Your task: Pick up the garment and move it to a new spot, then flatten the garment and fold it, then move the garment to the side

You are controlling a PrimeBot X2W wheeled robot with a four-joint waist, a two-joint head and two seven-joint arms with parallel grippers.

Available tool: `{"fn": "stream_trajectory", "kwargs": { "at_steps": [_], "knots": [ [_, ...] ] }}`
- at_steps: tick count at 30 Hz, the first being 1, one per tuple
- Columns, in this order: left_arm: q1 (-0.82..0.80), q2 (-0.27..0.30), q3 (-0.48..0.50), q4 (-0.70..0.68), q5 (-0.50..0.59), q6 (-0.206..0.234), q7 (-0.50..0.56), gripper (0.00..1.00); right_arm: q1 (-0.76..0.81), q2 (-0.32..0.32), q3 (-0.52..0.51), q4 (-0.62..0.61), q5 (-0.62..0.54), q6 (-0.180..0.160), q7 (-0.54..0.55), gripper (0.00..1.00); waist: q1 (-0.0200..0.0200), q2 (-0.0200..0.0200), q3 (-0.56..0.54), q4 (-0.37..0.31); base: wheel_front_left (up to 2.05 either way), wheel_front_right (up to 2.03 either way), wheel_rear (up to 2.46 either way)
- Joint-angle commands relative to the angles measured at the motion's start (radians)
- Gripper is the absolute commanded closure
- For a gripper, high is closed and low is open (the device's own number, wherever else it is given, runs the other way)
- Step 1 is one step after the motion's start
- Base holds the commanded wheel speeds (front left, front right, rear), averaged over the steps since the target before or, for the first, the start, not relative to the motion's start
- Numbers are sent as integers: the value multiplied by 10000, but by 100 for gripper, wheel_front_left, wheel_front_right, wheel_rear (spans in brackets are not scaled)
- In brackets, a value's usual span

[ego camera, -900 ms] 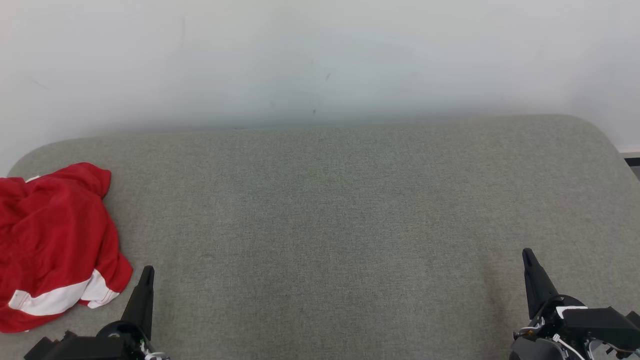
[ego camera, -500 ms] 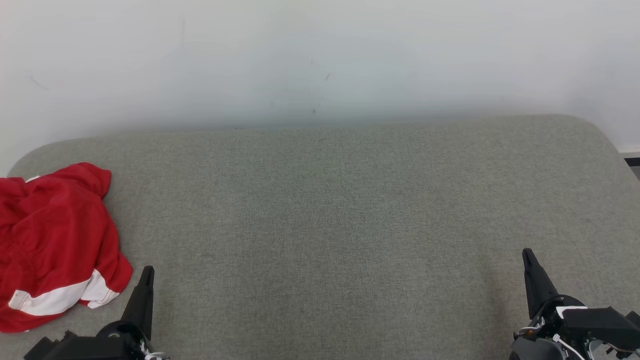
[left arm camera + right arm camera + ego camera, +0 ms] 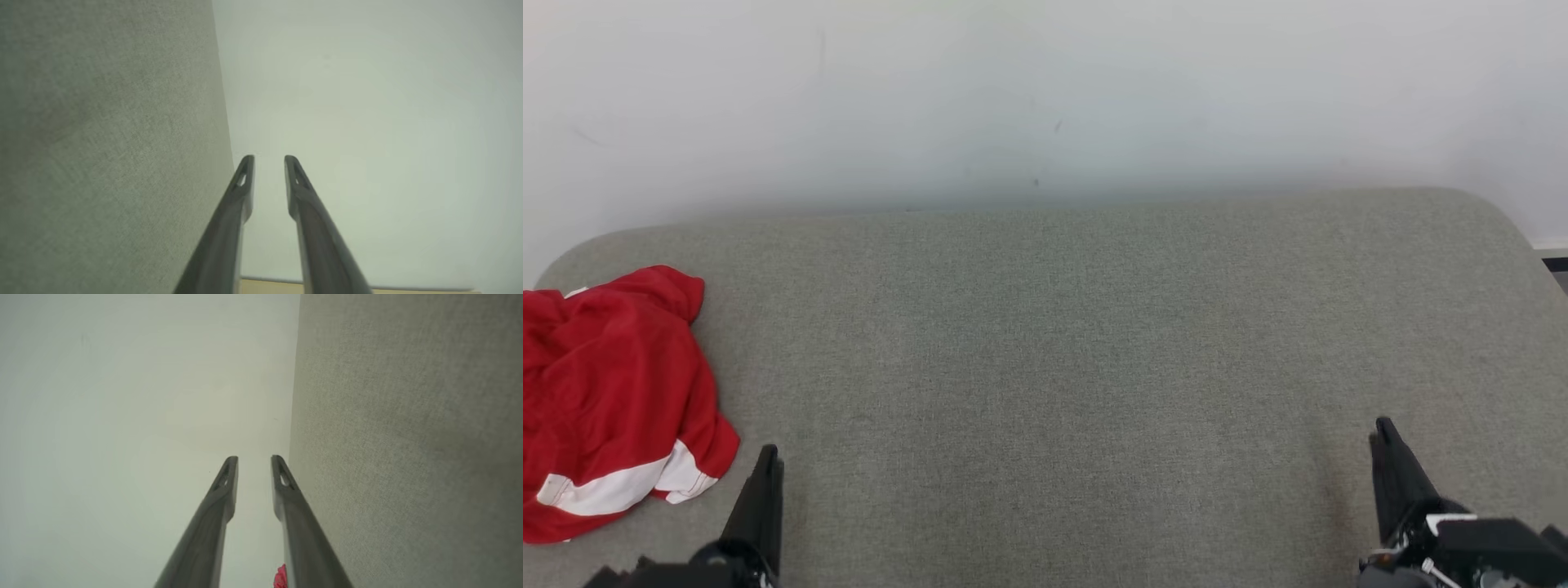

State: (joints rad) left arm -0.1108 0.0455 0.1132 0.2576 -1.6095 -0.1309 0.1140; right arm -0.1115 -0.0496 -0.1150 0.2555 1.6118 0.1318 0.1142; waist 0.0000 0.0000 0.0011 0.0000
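Your garment (image 3: pixel 613 400) is red with a white band (image 3: pixel 605 488) near its lower hem. It lies crumpled at the far left of the grey fabric tabletop (image 3: pixel 1054 343), cut off by the left edge of the head view, and nothing touches it. Your left gripper (image 3: pixel 766 469) sits at the lower left, just beside the garment's near right corner but apart from it, seen edge-on with its tip pointing up the view. Your right gripper (image 3: pixel 1387 441) sits at the lower right, well apart from the garment, over bare fabric. Left wrist view: the fingers (image 3: pixel 239 196) are drawn close, a narrow slit between the tips and nothing in them — note it as closed and empty. Right wrist view: same reading, fingers (image 3: pixel 220 494) clenched to a slim gap, grasping nothing — a scrap of the red garment shows at the bottom edge just beside one finger. Both wrist views look along the tabletop toward the pale wall (image 3: pixel 1045 90) behind it. Neither gripper touches the surface.
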Motion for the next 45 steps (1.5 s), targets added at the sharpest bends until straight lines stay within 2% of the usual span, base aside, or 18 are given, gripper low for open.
{"fn": "stream_trajectory", "kwargs": {
  "at_steps": [1, 7, 15, 29, 45],
  "knots": [
    [77, -30, -18, 107, 9, 2, -16, 0, 90, 9, 21, 104, -7, 0, -16, 0, 0, 0, -1, 0, 0, 0, 0],
    [204, -40, -134, 162, 137, 2, -235, 0, 152, 15, 247, 203, -98, -1, -241, 0, 0, 0, -52, -15, 0, 0, 0],
    [306, -28, -310, 153, 800, 43, -634, 0, 119, 11, 465, 305, -912, -2, -636, 0, 0, 0, -141, -30, 0, 0, 0],
    [473, -6, -611, -93, 3906, 414, -1282, 0, 119, 4, 754, 383, -4353, -4, -1284, 0, 0, 0, -323, -18, 0, 0, 0],
    [621, 80, -924, -250, 7410, 642, -1870, 0, 93, -2, 1105, 486, -7635, -7, -1617, 0, 0, 0, -450, -32, 0, 0, 0]
  ]
}}
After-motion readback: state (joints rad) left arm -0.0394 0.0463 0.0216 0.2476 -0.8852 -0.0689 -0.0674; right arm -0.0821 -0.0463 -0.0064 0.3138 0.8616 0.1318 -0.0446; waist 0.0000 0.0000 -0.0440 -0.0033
